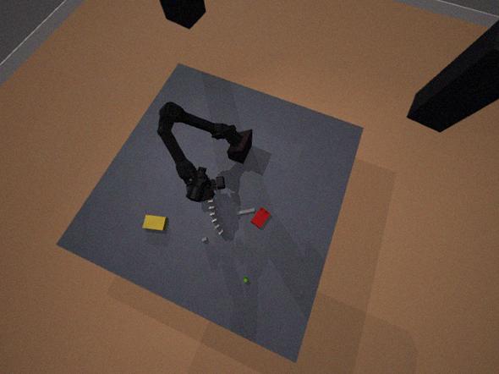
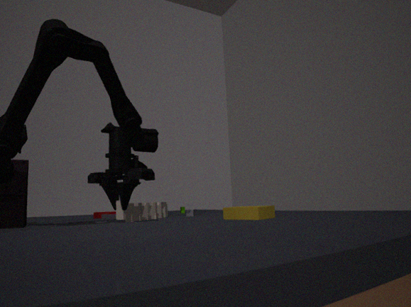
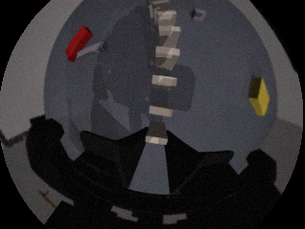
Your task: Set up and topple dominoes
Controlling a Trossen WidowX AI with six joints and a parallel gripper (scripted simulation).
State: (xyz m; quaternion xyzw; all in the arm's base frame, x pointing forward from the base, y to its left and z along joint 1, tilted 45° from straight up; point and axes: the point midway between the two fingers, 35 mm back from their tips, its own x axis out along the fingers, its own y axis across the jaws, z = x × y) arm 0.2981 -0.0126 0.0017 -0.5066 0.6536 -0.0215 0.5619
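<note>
Several pale dominoes stand upright in a slightly curved row (image 1: pixel 212 214) (image 2: pixel 132 213) (image 3: pixel 164 80). My gripper (image 2: pixel 119 206) (image 3: pixel 156 132) points down at the end of the row nearest the arm's base, shut on a pale domino (image 2: pixel 119 214) (image 3: pixel 156 140). The held domino is upright, in line with the row, with a gap to the nearest standing one. Its foot is at or just above the table; I cannot tell whether it touches. In the top view the fingertips and held domino are hidden under the hand.
A red block (image 1: pixel 260 218) (image 2: pixel 98 214) (image 3: pixel 78 43) and a grey bar (image 1: pixel 246 212) (image 3: pixel 91 50) lie on one side of the row. A yellow block (image 1: pixel 154 222) (image 2: pixel 248 213) (image 3: pixel 259 97) lies on the other. A small grey block (image 1: pixel 204 240) (image 2: pixel 189 212) (image 3: pixel 198 13) and green block (image 1: pixel 245 280) (image 2: pixel 182 210) sit near the far end.
</note>
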